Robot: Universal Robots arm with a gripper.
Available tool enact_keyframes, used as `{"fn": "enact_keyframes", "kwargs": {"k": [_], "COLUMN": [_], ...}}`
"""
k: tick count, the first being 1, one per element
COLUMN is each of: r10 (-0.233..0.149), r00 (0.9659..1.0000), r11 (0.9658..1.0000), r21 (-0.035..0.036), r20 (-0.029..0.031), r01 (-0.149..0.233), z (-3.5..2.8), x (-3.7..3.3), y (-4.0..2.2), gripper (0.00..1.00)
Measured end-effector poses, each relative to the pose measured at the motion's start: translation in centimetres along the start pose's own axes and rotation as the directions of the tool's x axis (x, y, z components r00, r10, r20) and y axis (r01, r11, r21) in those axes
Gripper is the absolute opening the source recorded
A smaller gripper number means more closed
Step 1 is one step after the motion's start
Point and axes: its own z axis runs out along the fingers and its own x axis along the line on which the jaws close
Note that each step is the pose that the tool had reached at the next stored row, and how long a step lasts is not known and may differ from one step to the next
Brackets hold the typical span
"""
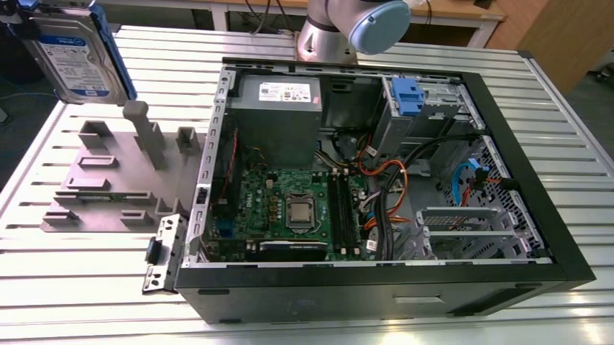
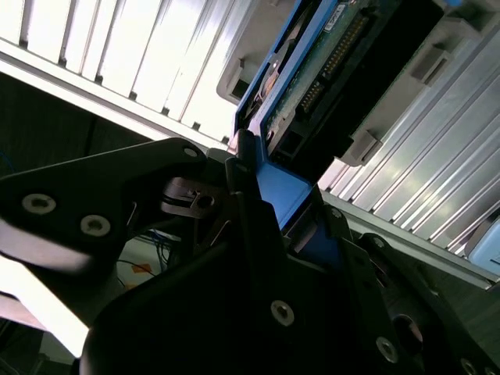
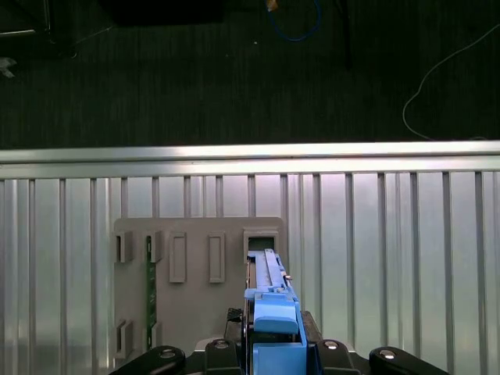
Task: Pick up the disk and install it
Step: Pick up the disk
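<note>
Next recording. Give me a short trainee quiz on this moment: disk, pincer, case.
1. True or false: the disk lies in the grey holder.
2. What is the pincer shut on? A) a cable B) the disk's blue rail C) the power supply
3. Fill in: in the exterior view, the holder stands on the table at the ___ of the open case.

Key: 1 false, the disk is held up clear of the holder; 2 B; 3 left.
</note>
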Motion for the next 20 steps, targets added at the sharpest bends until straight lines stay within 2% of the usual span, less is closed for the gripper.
{"fn": "enact_keyframes", "kwargs": {"k": [8,20], "r10": [0.0,0.0], "r00": [1.0,1.0], "r11": [1.0,1.0], "r21": [0.0001,0.0001], "r20": [0.0,0.0], "r01": [0.0,0.0], "z": [-0.53,-0.99], "x": [0.01,0.01], "y": [0.0,0.0], "gripper": [0.36,0.36]}}
